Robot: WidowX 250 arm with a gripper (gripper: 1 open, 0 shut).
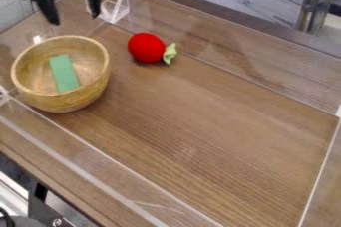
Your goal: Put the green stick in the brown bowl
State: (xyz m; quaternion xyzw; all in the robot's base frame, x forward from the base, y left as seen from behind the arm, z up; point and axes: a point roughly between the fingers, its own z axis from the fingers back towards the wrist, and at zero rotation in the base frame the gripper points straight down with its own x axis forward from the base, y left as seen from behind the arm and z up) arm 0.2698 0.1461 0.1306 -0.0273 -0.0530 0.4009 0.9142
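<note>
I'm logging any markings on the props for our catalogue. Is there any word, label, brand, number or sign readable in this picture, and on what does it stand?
None can be read.
green stick: plain, no text.
brown bowl: bare wood grain only.
red strawberry toy: no label.
gripper: dark, no marking legible.
wooden table and the clear walls around it: no print or sign visible.

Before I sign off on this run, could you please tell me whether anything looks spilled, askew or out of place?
Nothing stands out. The green stick lies inside the brown bowl, which sits upright, and the red strawberry toy rests beside it.
</note>
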